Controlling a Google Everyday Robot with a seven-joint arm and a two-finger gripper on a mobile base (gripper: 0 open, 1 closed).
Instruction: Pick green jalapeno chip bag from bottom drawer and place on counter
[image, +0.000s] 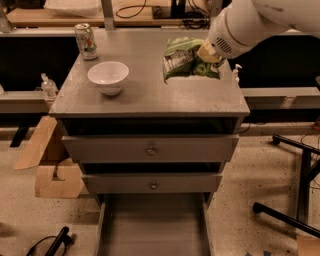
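Note:
The green jalapeno chip bag (181, 58) is crumpled and held over the right part of the counter (145, 87); whether it touches the surface I cannot tell. My gripper (206, 56) is at the bag's right side, shut on it, with the white arm (245, 22) reaching in from the upper right. The bottom drawer (152, 225) stands pulled open below the cabinet and shows only its bare grey floor.
A white bowl (108, 76) sits on the counter's left half. A green-and-white soda can (86, 41) stands at its back left corner. Two shallower drawers with knobs (150, 149) are shut. Cardboard pieces (52, 170) lie on the floor at left, black stand legs (295, 190) at right.

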